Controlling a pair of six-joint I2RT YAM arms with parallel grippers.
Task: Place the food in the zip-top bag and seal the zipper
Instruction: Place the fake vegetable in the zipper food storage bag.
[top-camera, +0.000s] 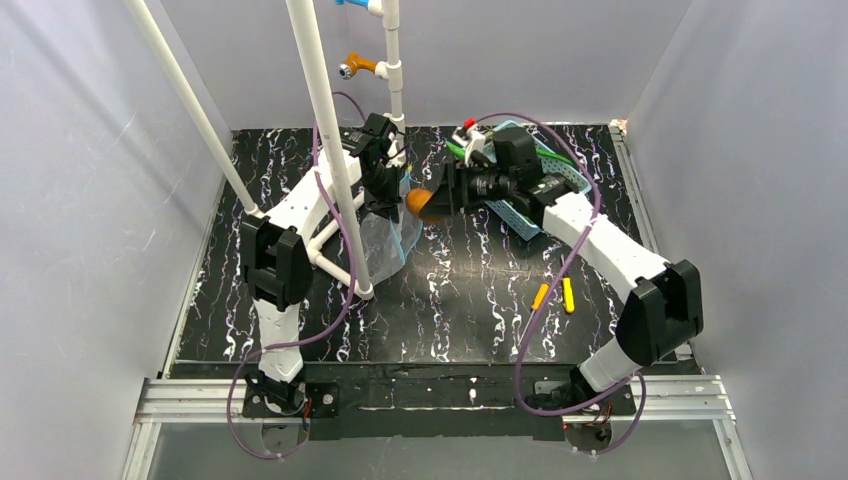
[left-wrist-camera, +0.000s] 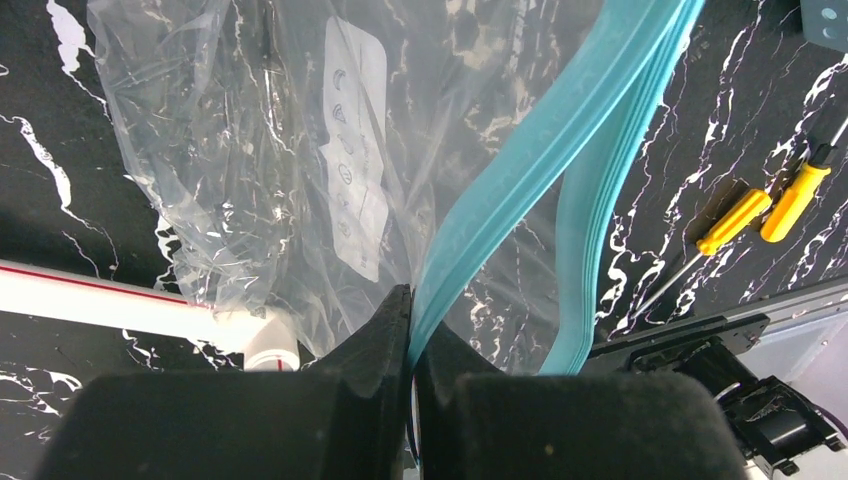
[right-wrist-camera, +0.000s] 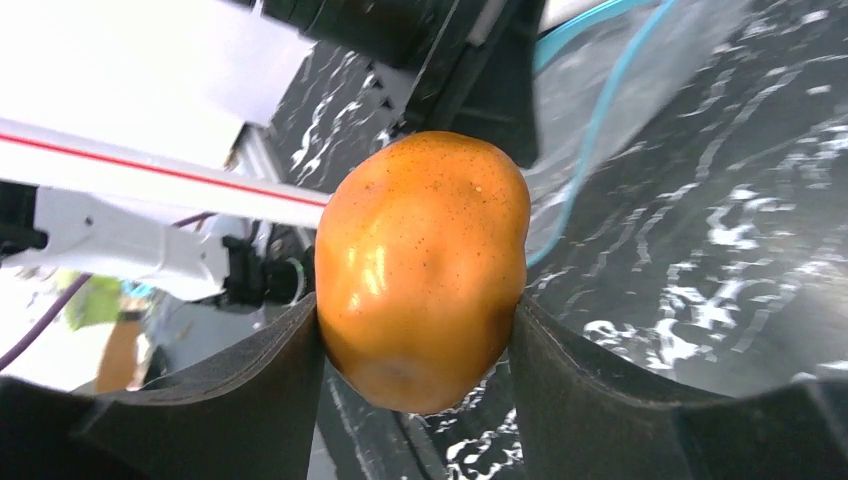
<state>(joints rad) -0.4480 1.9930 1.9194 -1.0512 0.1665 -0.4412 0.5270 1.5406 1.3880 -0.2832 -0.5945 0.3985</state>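
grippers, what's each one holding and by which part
The left gripper pinches the zip-top bag by its teal zipper at the mouth. The right gripper clamps the brown-orange fruit across its two opposite sides.

White patch (left-wrist-camera: 355, 150) on zip-top bag (left-wrist-camera: 200, 150): symbols illegible.

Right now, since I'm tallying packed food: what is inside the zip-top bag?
No food shows through the zip-top bag, only its white label and the marbled table behind. The part by the left fingers is hidden. The brown-orange fruit is outside, between the right fingers.
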